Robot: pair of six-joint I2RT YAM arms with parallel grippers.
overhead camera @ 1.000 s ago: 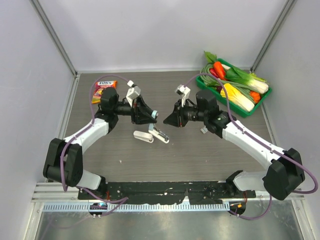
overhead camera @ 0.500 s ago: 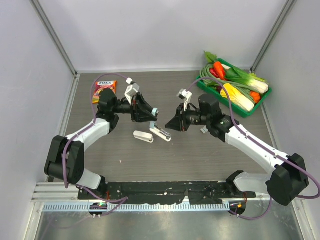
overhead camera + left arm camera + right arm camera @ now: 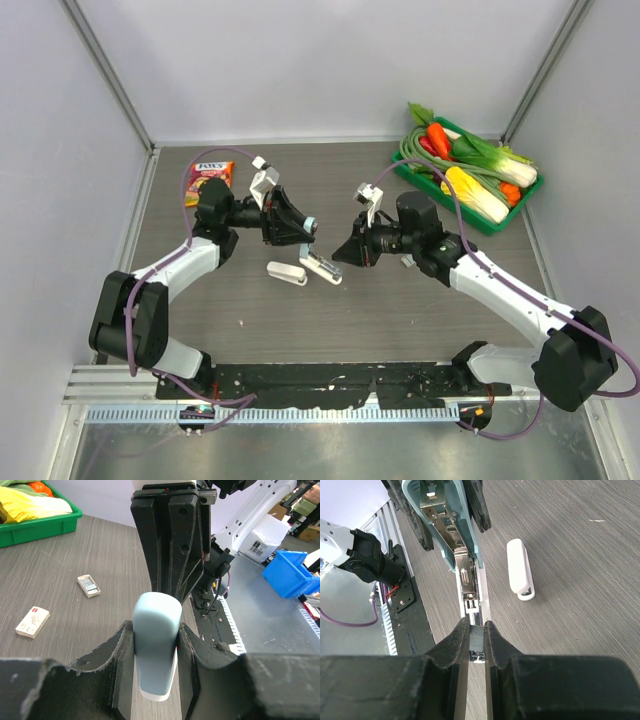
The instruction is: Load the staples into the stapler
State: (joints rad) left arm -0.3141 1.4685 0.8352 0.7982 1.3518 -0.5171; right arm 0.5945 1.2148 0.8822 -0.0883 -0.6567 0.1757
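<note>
The left gripper (image 3: 155, 652) is clenched on the rear of the light-blue stapler (image 3: 156, 617), its fingers (image 3: 121, 647) pressing either flank, probably to hold the body steady above the table (image 3: 60, 555). The right gripper (image 3: 476, 639) is pinched nearly closed on a small grey strip of staples at that stapler's opened lower rail, I judge to load it into the magazine. The right wrist view and the top view both show the bared metal channel; whether a strip sits in it I cannot tell. The left wrist view shows more staples (image 3: 32, 621), lying flat on the table well apart from both grippers, near a small open case (image 3: 89, 586) of grey strips. A white stapler (image 3: 521, 570) lies beside the blue one
</note>
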